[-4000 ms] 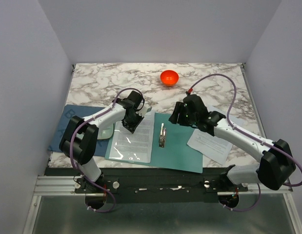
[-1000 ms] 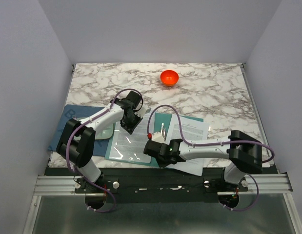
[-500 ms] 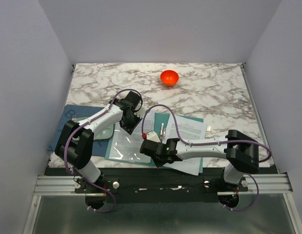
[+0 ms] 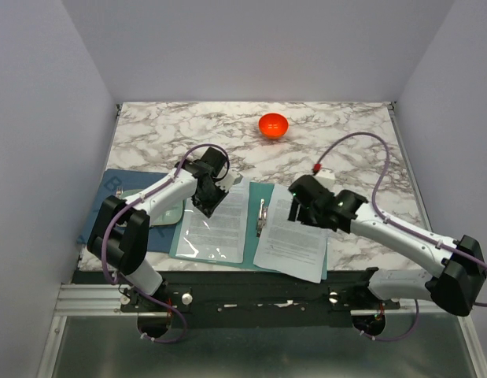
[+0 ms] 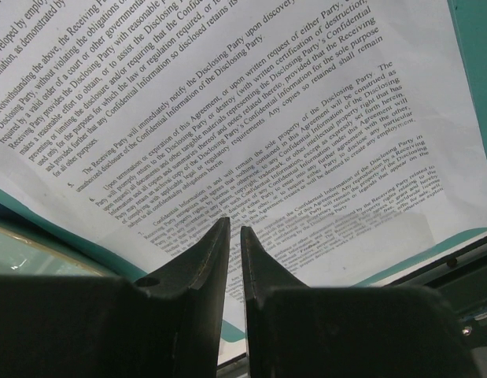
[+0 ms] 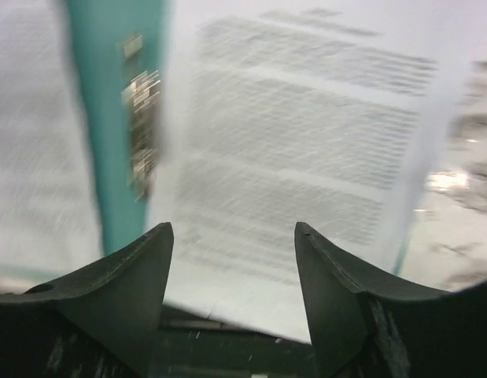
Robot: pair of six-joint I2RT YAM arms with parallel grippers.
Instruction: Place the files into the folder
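**Both sheets on the open folder, right claw wide, left claw nearly closed**

Your left claw (image 5: 234, 233) has its fingers (image 5: 204, 256) drawn almost together. Only a thin slit shows between them and nothing is in it. The tips sit low over the left sheet (image 4: 216, 227); I cannot tell if they touch it. That sheet lies flat on the left half of the teal folder (image 4: 256, 246), which is spread open on the marble worktop (image 4: 345, 150) near its front edge.

Your right claw (image 6: 234, 236) is spread wide and holds nothing. It hangs above the far end of the right sheet (image 4: 293, 240); its wrist view is blurred. This sheet rests slightly askew on the folder's right half, just right of the metal clip (image 4: 261, 216), and its near corner reaches past the folder's front edge.

An orange bowl (image 4: 273, 124) stands well apart at the back. A blue mat (image 4: 109, 193) and a mint plate (image 4: 171, 213) lie left of the folder.
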